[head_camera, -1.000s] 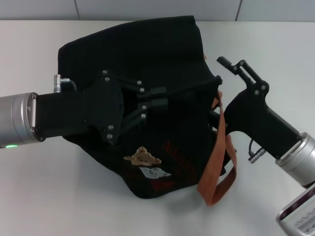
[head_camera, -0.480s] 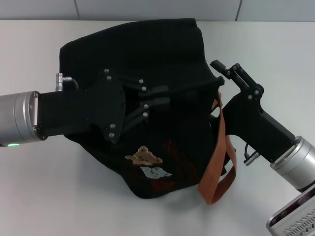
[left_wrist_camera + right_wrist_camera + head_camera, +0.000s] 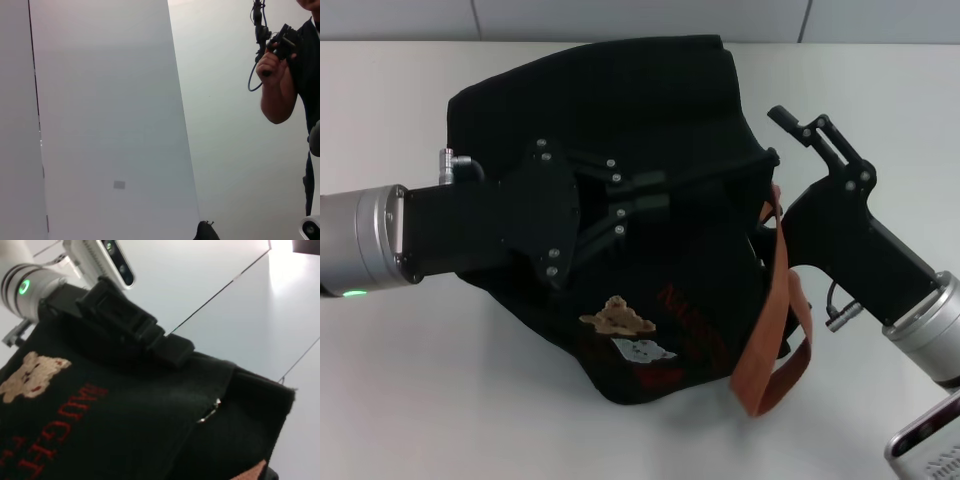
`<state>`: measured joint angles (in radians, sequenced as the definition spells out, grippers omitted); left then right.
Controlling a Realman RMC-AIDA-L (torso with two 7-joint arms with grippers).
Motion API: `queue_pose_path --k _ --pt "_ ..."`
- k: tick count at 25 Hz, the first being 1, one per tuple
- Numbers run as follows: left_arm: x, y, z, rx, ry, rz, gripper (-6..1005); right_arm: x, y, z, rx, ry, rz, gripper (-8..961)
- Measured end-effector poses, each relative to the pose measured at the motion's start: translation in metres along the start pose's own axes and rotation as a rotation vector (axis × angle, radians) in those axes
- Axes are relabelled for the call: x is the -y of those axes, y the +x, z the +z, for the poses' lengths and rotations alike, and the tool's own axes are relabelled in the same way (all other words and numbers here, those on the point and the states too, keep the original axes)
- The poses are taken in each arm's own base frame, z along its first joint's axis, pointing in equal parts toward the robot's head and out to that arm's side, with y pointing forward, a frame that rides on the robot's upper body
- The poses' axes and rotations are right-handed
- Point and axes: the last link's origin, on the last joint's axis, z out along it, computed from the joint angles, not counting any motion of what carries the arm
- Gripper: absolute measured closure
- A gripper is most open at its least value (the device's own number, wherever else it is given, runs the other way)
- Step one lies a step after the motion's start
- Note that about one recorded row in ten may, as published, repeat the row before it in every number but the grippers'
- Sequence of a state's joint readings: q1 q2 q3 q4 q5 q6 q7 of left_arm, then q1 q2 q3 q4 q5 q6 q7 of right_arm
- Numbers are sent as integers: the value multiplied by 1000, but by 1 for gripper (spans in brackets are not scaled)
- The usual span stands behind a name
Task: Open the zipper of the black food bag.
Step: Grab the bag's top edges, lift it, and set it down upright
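The black food bag (image 3: 650, 100) is held up over the white table, its bear patch (image 3: 617, 316) facing the front. My left gripper (image 3: 645, 192) reaches in from the left and holds up the bag, shut on a fold of its fabric. My right gripper (image 3: 770, 165) is at the bag's right end, open, with its upper finger (image 3: 810, 132) raised beside the tan strap (image 3: 770, 300). The right wrist view shows the bag (image 3: 125, 415) close up, with a small silver pull (image 3: 210, 410) on a seam. I cannot tell whether it belongs to the zipper; in the head view the zipper is hidden.
The white table (image 3: 420, 400) surrounds the bag, with a grey wall strip (image 3: 620, 20) at the far edge. The left wrist view shows only pale wall panels and a person's arm (image 3: 275, 95) holding a device.
The bag and my left gripper have shifted slightly right. My right gripper moved in toward the bag's end, then drew back a little to the right.
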<state>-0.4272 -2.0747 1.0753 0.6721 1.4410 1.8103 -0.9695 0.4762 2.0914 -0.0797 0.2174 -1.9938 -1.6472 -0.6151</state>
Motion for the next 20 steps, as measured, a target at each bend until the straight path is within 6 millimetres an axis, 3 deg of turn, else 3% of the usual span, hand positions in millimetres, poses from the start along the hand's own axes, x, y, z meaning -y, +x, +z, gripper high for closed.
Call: queue_pose_path --k 12,20 --pt "1 0 2 2 -7 8 912 -3 1 -2 18 -60 -10 213" --pt "1 0 2 2 -7 9 912 -4 0 1 28 -68 -11 515"
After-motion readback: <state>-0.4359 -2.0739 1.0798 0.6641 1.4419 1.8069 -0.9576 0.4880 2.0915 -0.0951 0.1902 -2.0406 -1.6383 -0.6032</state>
